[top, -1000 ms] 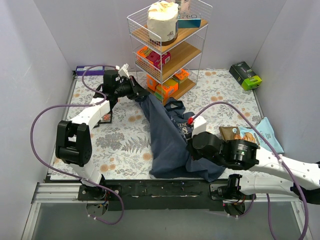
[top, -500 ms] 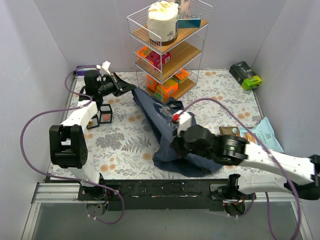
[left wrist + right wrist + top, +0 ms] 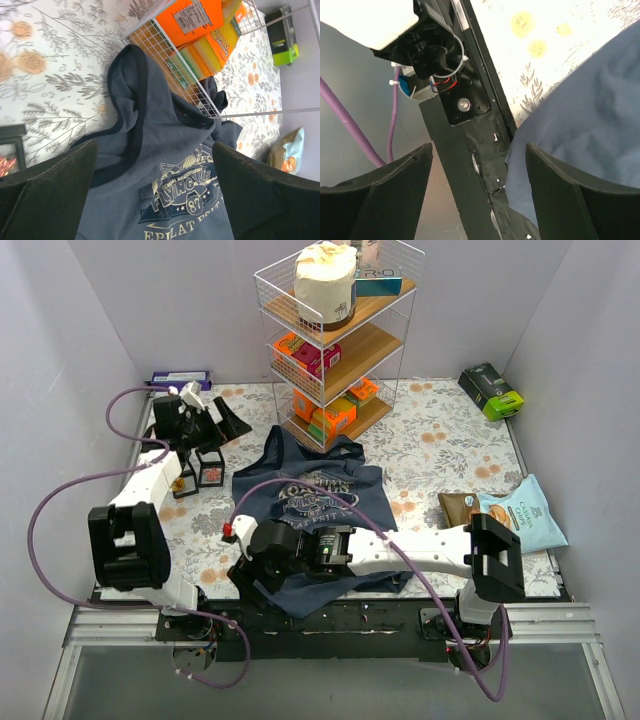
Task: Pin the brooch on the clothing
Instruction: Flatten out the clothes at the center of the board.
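Bright, even overhead light; soft shadows; tablecloth glare at right wrist; left tool fingers dark, blurred

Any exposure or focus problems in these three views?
Top external: evenly lit, sharp throughout. Left wrist: left fingers dark and soft, clothing print crisp. Right wrist: tablecloth blown out near white, right fingers underexposed.
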Robot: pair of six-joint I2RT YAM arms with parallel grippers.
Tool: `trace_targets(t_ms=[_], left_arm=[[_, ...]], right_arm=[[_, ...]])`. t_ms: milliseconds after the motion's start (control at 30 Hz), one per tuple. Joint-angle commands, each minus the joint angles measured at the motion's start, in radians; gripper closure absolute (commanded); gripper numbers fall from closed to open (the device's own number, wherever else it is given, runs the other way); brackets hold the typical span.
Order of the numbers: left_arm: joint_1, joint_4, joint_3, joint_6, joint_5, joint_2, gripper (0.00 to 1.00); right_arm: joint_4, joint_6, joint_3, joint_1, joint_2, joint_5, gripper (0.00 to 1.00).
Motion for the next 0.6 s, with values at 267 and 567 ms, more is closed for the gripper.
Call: trace_targets(t_ms=[267, 567], left_arm=[[-0.034, -0.076, -0.308, -0.005, -0.212, -0.338, 0.02], [-0.048, -0.2, -0.329, 0.052, -0.269, -0.235, 0.02]], right_arm=[[-0.014, -0.049, -0.336, -0.329, -0.363, 0.076, 0.15], [0.008, -0.155, -0.524, -0.835, -0.462, -0.014, 0.12]])
